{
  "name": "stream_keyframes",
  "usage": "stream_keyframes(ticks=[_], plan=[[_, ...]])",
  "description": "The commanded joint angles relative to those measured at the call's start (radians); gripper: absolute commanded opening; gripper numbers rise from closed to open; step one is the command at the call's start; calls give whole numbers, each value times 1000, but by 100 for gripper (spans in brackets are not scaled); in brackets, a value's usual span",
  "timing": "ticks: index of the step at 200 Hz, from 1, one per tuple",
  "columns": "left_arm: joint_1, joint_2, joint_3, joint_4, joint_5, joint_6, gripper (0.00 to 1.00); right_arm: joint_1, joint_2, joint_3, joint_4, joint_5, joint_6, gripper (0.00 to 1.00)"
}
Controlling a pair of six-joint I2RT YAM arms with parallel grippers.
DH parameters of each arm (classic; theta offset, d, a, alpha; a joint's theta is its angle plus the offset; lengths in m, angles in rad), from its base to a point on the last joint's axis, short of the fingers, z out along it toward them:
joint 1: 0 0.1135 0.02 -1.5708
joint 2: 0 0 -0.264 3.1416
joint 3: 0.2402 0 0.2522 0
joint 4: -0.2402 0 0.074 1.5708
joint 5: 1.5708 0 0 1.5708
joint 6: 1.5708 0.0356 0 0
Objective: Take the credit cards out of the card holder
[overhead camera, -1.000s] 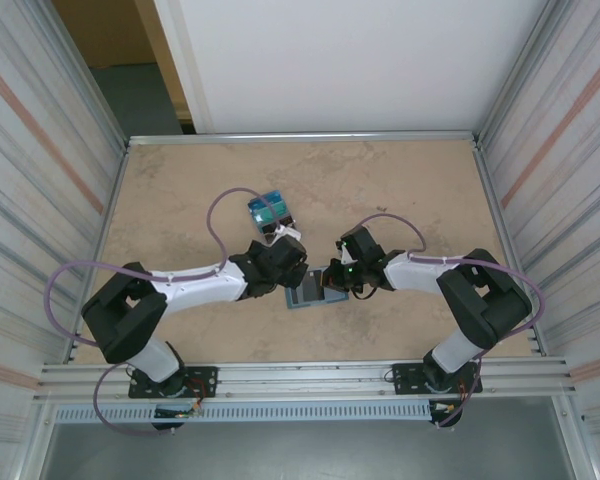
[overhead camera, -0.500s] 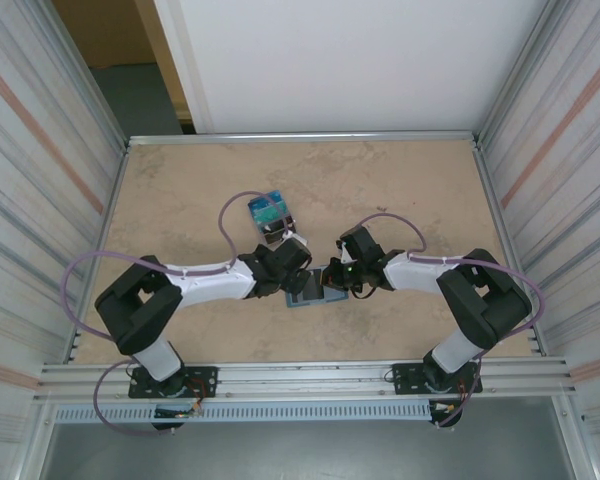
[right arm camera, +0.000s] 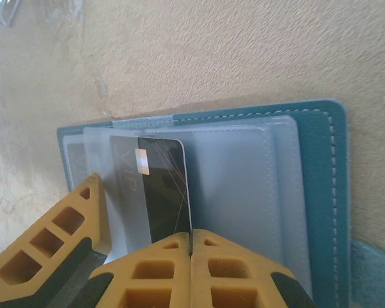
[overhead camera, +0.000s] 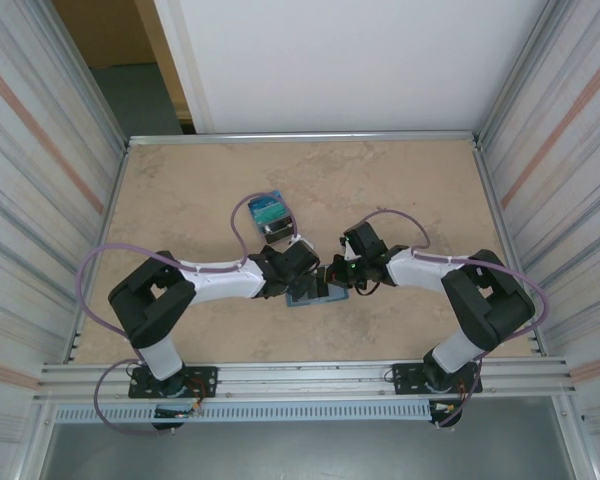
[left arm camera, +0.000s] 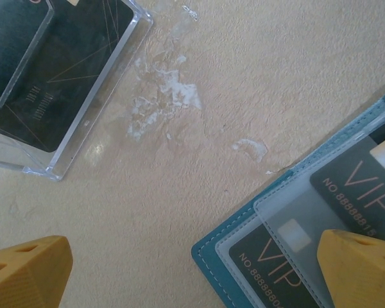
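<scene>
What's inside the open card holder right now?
Dark VIP cards sit in clear sleeves of the card holder: two in the left wrist view, one in the right. Yellow fingers cover their near ends; deeper sleeves are too cloudy to tell.

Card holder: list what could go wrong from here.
1. The right gripper is shut at the dark card's edge over the card holder; it may pin the card inside.
2. The open left gripper straddles the holder's corner; closing might pinch the clear sleeve or drag the holder.
</scene>
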Motion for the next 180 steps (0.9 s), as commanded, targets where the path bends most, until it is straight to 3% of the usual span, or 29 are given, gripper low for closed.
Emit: stream_keyframes(ticks=[1,27,58,119,155,180], plan=[[-5,13,16,-35,-27,18,99,-19,-37,17,-40,6,-37,3],[-6,15,17,-36,-25,18,99,-28,-46,14,-21,-25,-36,5],[-6,27,21,-41,-20,12,99,-34,-59,-5,27,-68,-20,15],[-16,39,27,-56,-19,5,99,-59,-73,-52,147,-160,15,18],[-19,44,26,-63,-17,-6,99,-58,-52,-56,152,-157,17,21],[-21,39,21,-67,-16,-13,99,-58,-80,-55,85,-88,2,22]])
